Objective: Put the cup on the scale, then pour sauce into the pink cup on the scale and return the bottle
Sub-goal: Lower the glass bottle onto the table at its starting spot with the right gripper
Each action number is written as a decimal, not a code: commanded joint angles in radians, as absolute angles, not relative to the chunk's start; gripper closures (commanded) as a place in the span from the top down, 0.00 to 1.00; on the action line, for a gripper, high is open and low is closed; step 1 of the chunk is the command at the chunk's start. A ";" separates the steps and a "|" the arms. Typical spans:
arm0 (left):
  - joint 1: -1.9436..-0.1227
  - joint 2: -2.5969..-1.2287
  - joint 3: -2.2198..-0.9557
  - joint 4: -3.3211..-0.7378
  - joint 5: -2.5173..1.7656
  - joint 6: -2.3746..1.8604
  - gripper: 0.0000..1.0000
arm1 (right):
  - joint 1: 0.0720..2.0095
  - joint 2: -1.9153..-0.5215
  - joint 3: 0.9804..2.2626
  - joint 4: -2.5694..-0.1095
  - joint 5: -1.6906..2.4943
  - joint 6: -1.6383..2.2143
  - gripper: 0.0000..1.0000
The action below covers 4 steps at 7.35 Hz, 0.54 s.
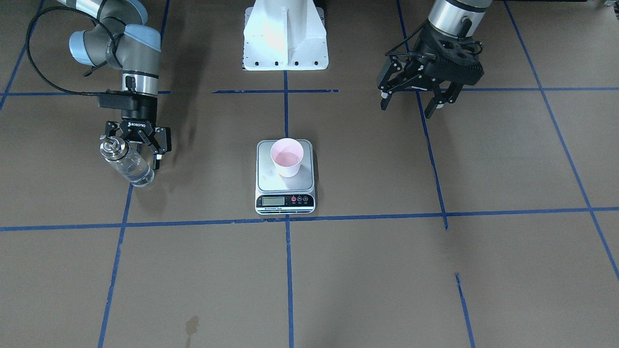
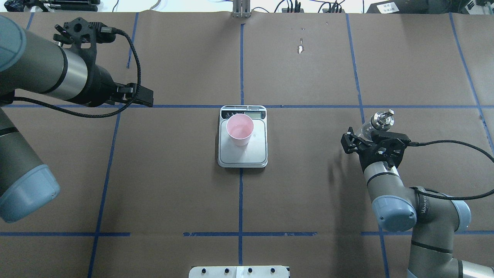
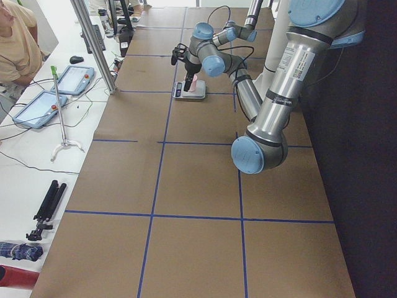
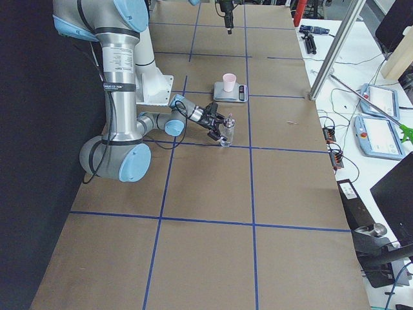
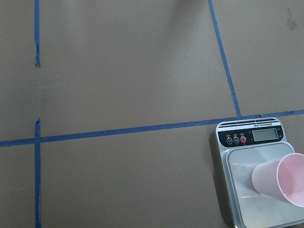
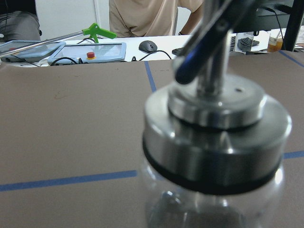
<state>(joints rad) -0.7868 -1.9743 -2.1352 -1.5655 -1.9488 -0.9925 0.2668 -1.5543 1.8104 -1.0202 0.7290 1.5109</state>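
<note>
Cup (image 1: 288, 169) sat upright on the scale (image 1: 271, 180) mid-table, with a bit of clear liquid (image 1: 287, 157) in it. Bottle (image 1: 128, 164) stood on the table (image 1: 387, 270) well off to the robot's right. The right gripper (image 1: 131, 152) had its jaws spread either side of it, not squeezing as far as I could see. Left gripper (image 1: 406, 108) hung above the table, jaws open, holding nothing.
</note>
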 commanded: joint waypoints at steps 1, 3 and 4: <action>-0.787 -1.970 -2.134 -1.566 -1.950 -0.992 1.00 | 0.207 -1.621 1.882 -1.020 0.692 1.511 1.00; -0.787 -1.970 -2.132 -1.566 -1.948 -0.992 1.00 | 0.170 -1.664 1.916 -1.020 0.681 1.511 1.00; -0.787 -1.970 -2.132 -1.565 -1.950 -0.992 1.00 | 0.151 -1.690 1.937 -1.020 0.684 1.509 1.00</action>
<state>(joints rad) -0.7869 -1.9698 -2.1326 -1.5658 -1.9490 -0.9925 0.1746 -1.6623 1.9107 -1.0201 0.6843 1.5107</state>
